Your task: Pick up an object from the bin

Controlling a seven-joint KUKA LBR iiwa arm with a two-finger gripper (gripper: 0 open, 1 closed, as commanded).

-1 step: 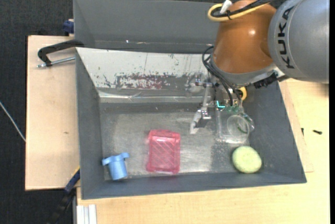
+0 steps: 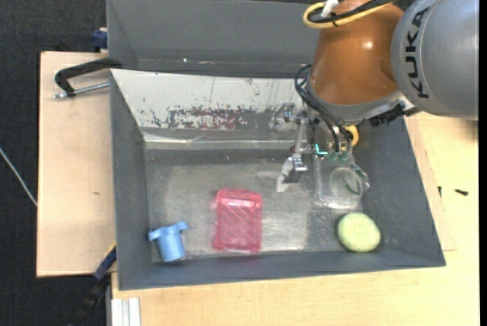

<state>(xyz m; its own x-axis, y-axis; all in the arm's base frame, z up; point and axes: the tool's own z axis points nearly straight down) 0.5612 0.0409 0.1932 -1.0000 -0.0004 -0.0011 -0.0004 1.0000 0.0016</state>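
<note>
Nearest, in the front-left corner of the bin (image 2: pixel 125 187), sits a small blue plastic piece (image 2: pixel 169 241), a short cylinder with a stub on its side. Right of it, near the middle of the front, a flat pink rectangular packet (image 2: pixel 237 221) lies with its long axis running from front to back. Neither touches anything else.

Further right and further back, the fingers (image 2: pixel 292 167) hang low over the floor of the bin, right of centre. They look released, standing apart, with nothing between them. Just beside them, to the right and a little toward the front, is a clear plastic cup (image 2: pixel 340 184). Its round mouth shows from above, so it offers no clear long axis. Whether the right-hand finger touches its rim I cannot tell. A pale green ball (image 2: pixel 358 231) lies just in front of the cup, near the front-right corner.

The cup is the nearest thing to the fingers and, in my judgement, the likeliest pick; closing on it would call for a short shift right and forward.

Above, the arm comes in from the right. Its grey link (image 2: pixel 445 43) lies across the rim and the orange wrist cover (image 2: pixel 354 50) points steeply down into the bin.
</note>
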